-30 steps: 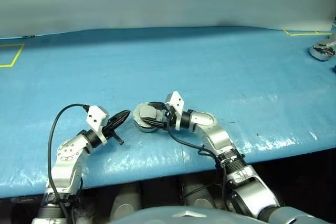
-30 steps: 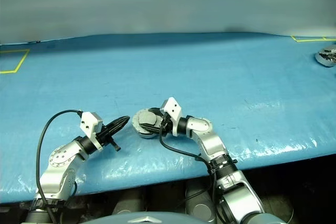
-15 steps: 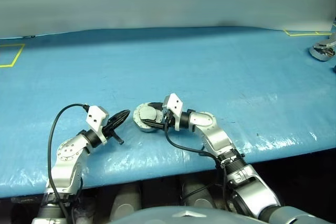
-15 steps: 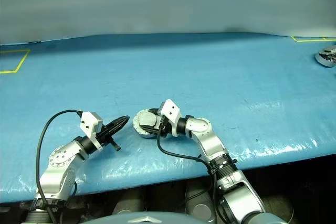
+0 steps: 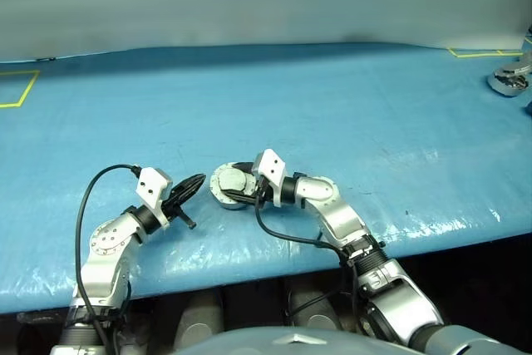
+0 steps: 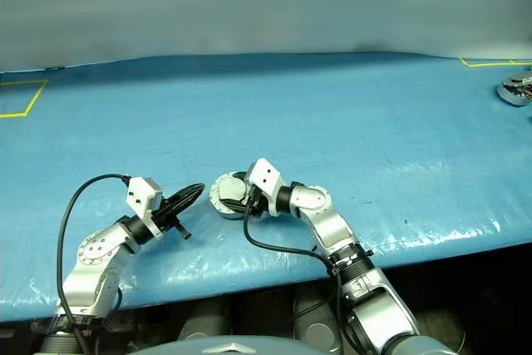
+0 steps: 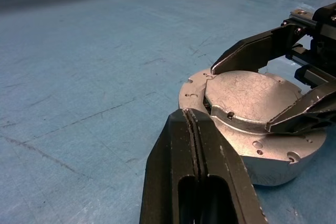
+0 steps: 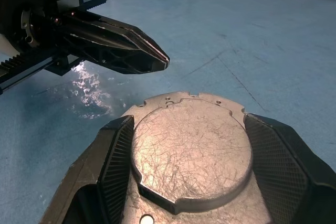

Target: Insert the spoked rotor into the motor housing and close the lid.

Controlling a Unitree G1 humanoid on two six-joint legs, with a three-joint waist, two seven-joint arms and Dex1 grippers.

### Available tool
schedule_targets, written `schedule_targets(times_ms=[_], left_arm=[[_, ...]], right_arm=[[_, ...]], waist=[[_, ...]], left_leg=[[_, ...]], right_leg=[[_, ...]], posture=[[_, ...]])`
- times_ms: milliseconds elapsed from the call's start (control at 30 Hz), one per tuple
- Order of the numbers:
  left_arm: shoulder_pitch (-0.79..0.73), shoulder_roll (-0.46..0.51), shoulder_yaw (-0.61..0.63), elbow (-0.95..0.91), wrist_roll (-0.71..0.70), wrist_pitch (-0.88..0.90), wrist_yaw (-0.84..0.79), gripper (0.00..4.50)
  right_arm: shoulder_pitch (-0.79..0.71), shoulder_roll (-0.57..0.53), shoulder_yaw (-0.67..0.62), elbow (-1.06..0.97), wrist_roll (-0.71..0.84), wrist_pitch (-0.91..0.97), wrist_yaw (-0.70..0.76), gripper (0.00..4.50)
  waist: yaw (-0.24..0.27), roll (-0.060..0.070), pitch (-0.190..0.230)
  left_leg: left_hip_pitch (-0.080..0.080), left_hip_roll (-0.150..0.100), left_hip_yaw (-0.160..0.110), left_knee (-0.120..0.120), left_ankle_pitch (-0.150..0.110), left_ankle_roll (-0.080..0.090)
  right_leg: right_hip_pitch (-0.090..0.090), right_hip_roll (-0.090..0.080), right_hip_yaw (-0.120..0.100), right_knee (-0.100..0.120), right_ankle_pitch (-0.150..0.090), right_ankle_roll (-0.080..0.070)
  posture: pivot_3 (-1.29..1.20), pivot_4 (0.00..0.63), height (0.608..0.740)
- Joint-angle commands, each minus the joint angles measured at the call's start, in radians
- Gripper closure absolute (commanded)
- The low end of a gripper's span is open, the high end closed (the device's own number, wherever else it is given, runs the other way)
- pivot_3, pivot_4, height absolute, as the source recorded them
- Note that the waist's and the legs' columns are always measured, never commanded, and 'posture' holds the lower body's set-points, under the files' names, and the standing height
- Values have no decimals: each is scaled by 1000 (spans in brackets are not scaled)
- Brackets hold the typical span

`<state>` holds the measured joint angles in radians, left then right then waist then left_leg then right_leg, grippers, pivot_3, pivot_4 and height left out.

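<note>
Lid (image 8: 190, 148) looks down on the motor housing (image 7: 251, 129), plain grey face up, so your job now is seating it properly. The housing sits on the blue table cover (image 5: 332, 114) near the front edge, a little left of centre. The right gripper (image 5: 235, 192) reaches in from the right with its jaws spread wide, one finger on each side of the lid; the wrist views show the pads (image 8: 116, 166) beside the lid's edge, but you cannot tell from here whether they press on it. The spoked rotor is presumably under the lid, though nothing confirms that.

To finish well, keep the two fingers level across the lid and press evenly, since the left wrist view suggests a small step between lid and housing rim on the near side. Watch that step; if it persists, the rotor may be sitting proud, and forcing it could jam the hinge. Avoid dragging sideways, as the housing is loose on a slick cover and will probably slide.

The left gripper (image 5: 193, 184) hangs just left of the housing, jaws fully closed on nothing, tip aimed at it. You could use it as a stop against sliding, but it crowds the approach, so mind a collision. Another metal part (image 5: 509, 81) lies far right, well apart.
</note>
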<state>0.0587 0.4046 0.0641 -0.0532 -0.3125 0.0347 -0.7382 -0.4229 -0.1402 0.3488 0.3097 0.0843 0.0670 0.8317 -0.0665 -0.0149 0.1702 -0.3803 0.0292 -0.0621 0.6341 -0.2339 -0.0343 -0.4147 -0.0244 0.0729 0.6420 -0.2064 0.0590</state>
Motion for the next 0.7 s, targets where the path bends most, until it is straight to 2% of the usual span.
schedule_targets(times_ms=[33,333,567,700], left_arm=[[-4,1,9,-16,-2,-11,9,4500],[-80,-14,-10,41,-84,56,-73,4500],[-129,16,-42,100,-67,113,-134,4500],[-129,36,-86,127,13,101,-120,4500]], right_arm=[[26,-17,17,43,-34,38,-8,1516],[32,-20,18,33,-33,39,-10,1516],[44,-20,7,17,-32,33,-36,1516],[52,-23,5,8,-28,32,-47,1516]], waist=[[0,0,0],[1,-1,-1],[1,-1,-1],[3,0,-3]], left_leg=[[0,0,0,0,0,0],[0,0,0,0,0,0],[0,0,0,0,0,0],[1,0,0,0,0,0]], right_leg=[[0,0,0,0,0,0],[1,0,0,0,0,0],[0,0,0,0,0,0],[1,0,0,0,0,0]], posture=[[0,150,740],[0,150,740],[0,150,740],[0,150,740]])
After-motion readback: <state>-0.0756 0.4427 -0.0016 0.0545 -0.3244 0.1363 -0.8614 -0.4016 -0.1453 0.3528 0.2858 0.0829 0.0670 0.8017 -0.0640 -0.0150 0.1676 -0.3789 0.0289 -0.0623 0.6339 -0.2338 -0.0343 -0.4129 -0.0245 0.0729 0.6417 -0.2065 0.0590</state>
